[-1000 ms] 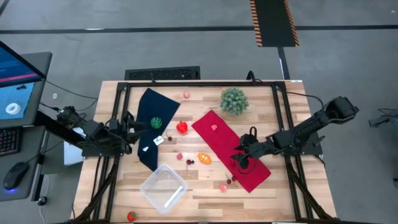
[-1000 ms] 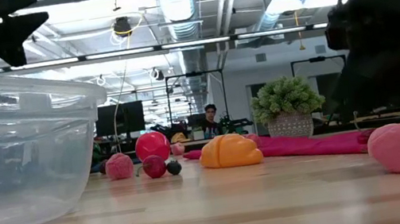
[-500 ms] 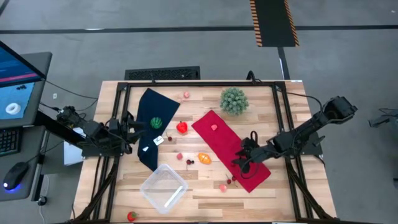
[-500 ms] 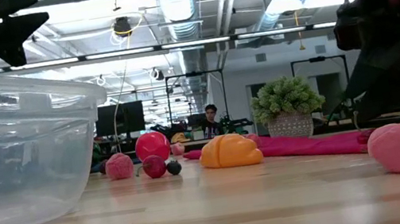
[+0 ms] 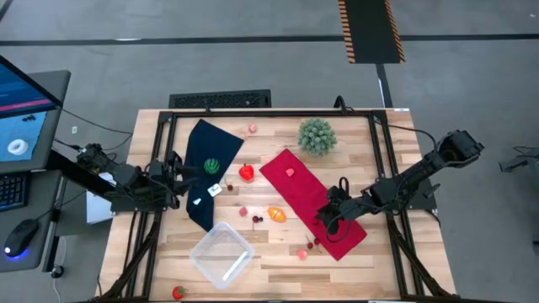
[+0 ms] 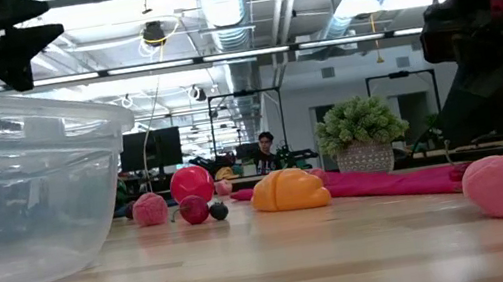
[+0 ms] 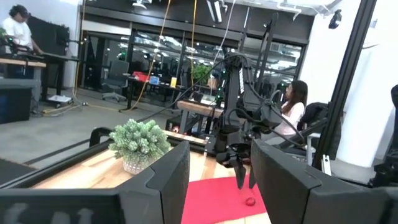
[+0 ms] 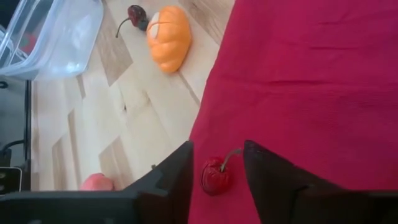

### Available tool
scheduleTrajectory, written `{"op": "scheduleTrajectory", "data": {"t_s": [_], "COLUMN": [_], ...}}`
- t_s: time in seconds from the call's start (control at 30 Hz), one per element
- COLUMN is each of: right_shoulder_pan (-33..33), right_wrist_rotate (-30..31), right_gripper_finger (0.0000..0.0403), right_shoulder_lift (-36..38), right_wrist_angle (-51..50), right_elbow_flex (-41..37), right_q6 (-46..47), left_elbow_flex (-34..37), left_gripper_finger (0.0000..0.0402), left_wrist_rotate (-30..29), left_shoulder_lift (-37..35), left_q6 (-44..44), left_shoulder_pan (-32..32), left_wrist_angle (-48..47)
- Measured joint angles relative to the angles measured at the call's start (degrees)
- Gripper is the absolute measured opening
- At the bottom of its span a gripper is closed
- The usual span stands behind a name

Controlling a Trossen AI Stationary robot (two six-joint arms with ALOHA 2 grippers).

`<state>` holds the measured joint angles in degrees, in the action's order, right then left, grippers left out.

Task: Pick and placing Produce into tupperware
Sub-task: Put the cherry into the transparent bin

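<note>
Wooden slats form the surface [image 5: 278, 252], framed in black rail, with an open workshop behind it. The tupperware [image 5: 221, 254] sits near the front edge, left of centre, and looks empty, so by my reading nothing has been packed yet and the whole job remains.

Produce lies scattered: a red tomato-like piece [image 5: 246, 172], an orange pumpkin piece [image 5: 276, 214], a pink piece [image 5: 301, 252], small dark cherries [image 5: 258, 219] and a strawberry [image 5: 178, 292] at the front rail. A red cloth [image 5: 312, 200] runs diagonally across the middle, beside a dark blue cloth [image 5: 205, 168] and a spiky green plant ball [image 5: 317, 135].

The right claw [image 8: 217, 163] is low over the red cloth's near end, its fingers half closed on either side of a red cherry [image 8: 214, 176]; whether they already pinch it I cannot tell. The cherry's stem [image 8: 229, 157] points up and away between the fingers, and that is its long axis.

The left claw [image 7: 213, 180] waits over the blue cloth, partly open and holding nothing.
</note>
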<state>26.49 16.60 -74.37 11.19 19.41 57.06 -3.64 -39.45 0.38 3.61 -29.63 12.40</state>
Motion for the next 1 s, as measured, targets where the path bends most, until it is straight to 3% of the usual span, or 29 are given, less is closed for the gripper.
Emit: {"op": "scheduleTrajectory", "data": {"t_s": [0.53,1.0], "right_shoulder_pan": [0.2,0.0], "right_wrist_rotate": [-0.2,0.2], "right_gripper_finger": [0.0129,0.0051], "right_shoulder_lift": [0.0,0.0], "right_wrist_angle": [-0.1,-0.2], "right_elbow_flex": [0.0,0.0], "right_q6": [0.4,-0.3], "left_elbow_flex": [0.0,0.0], "left_gripper_finger": [0.0162,0.0162], "left_wrist_rotate": [0.0,0.0], "left_shoulder_lift": [0.0,0.0], "left_q6": [0.2,0.3], "left_shoulder_pan": [0.0,0.0], "left_wrist_angle": [0.0,0.0]}}
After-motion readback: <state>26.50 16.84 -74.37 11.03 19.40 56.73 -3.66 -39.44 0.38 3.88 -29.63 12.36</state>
